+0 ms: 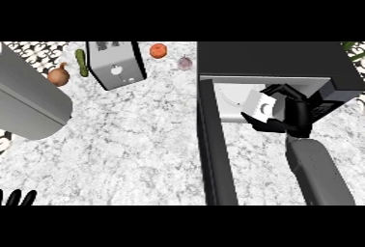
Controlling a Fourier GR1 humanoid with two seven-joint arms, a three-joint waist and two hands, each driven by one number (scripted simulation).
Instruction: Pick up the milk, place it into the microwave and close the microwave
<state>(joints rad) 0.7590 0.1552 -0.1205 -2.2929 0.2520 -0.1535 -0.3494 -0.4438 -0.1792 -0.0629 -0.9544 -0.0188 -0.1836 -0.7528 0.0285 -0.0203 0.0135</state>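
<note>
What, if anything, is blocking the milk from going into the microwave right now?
Nothing visible. The right hand holds the milk at the microwave's opening, and the door is swung open towards the robot, left of the carton.

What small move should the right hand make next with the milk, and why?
Probably ease the milk carton a little deeper into the microwave and set it down before letting go. The right hand has its fingers curled round the carton at the cavity's mouth, the microwave door stands open, and the left hand rests at the lower left edge.
</note>
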